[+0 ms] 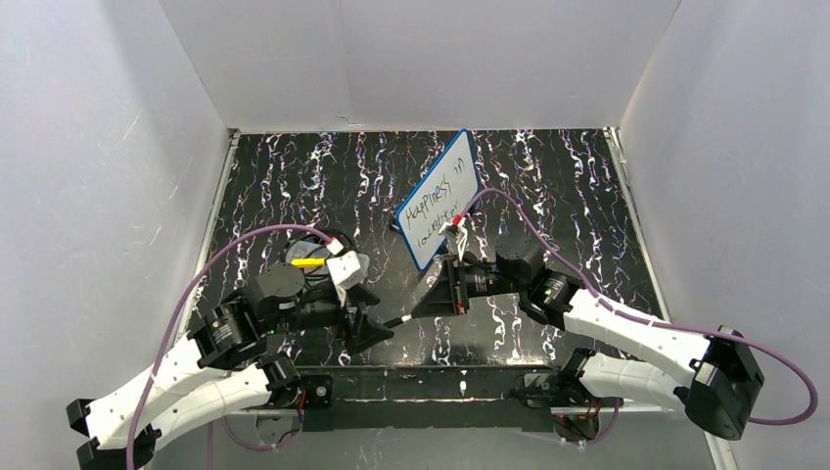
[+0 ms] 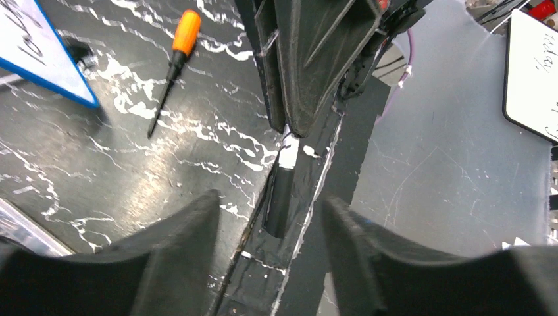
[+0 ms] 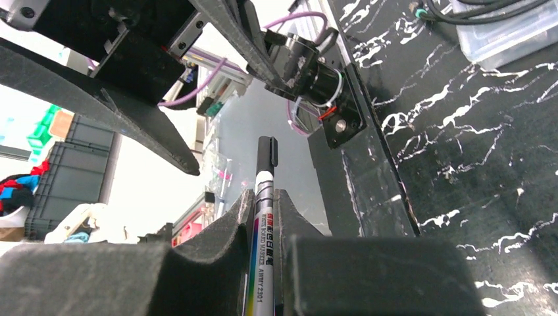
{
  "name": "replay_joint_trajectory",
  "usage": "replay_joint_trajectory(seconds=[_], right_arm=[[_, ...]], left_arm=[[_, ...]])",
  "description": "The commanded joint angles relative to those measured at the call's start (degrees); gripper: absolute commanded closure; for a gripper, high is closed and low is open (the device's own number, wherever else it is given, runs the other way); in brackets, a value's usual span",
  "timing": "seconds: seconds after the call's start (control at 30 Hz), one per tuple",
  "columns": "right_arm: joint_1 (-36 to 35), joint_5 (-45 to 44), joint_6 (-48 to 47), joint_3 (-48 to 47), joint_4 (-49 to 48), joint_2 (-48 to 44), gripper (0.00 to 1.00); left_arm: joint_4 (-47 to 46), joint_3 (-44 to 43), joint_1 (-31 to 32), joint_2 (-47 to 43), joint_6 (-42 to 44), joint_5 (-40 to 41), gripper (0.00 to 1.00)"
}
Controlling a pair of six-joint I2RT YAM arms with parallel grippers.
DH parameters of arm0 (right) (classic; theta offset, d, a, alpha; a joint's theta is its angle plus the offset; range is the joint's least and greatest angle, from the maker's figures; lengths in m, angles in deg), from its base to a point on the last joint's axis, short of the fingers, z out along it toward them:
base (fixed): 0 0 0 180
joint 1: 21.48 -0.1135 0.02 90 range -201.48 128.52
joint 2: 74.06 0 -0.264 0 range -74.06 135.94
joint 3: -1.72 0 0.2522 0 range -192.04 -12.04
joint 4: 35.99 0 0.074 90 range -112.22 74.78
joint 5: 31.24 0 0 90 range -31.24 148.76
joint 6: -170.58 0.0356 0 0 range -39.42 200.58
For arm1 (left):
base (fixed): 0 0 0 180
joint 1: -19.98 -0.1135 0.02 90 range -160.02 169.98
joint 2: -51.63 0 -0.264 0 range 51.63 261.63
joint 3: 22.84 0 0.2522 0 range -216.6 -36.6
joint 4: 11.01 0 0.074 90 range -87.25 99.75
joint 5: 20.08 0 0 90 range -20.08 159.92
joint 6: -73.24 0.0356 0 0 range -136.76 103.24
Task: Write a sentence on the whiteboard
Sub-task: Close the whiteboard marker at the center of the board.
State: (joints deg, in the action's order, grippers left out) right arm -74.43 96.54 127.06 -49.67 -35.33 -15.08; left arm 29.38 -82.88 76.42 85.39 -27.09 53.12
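Overhead view: a black marbled table (image 1: 548, 196) boxed in by white walls. A blue-rimmed whiteboard (image 1: 442, 186) sits at an angle near the centre, bearing a black handwritten sentence (image 1: 436, 208) in 2 lines. A marker (image 1: 396, 320) juts from the right gripper (image 1: 421, 310) toward the left gripper (image 1: 382, 333).

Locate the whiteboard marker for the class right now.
The marker is clamped in the right gripper; in the top view it sits centre-front, capped end toward the open left gripper, with the whiteboard just beyond.

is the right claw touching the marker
Touching. The right wrist view shows the right claw shut on the marker, barrel pinched from both sides.
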Motion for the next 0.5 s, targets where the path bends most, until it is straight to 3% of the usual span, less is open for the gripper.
replay_joint_trajectory(seconds=[0.0,0.23,0.47], right_arm=[[-0.1,0.8,3.3,0.1,-8.5,-1.0,0.99],[-0.1,-1.1,5.2,-0.1,-11.8,-3.8,0.99],[-0.1,-0.7,6.0,-0.2,-13.1,-5.6,0.99]], left_arm=[[1.9,-1.9,0.0,-2.1,-2.9,2.9,0.22],[-2.3,-0.7,0.0,-3.7,-15.3,2.3,0.21],[-7.3,-0.5,0.0,-3.6,-21.5,-2.0,0.24]])
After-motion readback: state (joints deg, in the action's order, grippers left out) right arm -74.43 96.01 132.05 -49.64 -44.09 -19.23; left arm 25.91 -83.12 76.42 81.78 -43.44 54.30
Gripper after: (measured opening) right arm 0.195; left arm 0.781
